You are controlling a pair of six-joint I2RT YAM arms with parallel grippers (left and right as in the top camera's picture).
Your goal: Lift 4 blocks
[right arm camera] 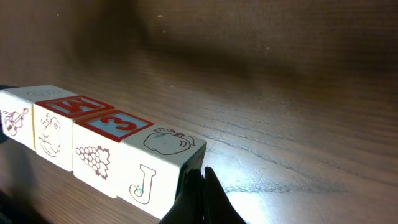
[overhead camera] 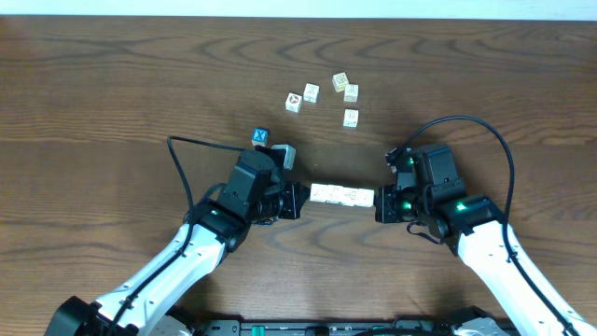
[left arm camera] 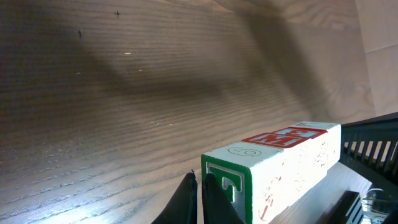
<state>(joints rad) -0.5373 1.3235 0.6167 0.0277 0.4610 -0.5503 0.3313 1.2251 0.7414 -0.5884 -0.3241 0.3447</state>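
Four blocks (overhead camera: pixel 341 194) lie end to end in one row, slightly toward 6 o'clock from the middle of the surface (overhead camera: pixel 112 84); left jaws are together, pressed on its 9 o'clock end; right jaws are together against its 3 o'clock end; overhead the faces look plain pale, while the wrist views show red-framed tops, a J and a green-framed end; the row clears the surface; loose cubes (overhead camera: pixel 351 92) at 12 o'clock appear only overhead, prints unreadable.
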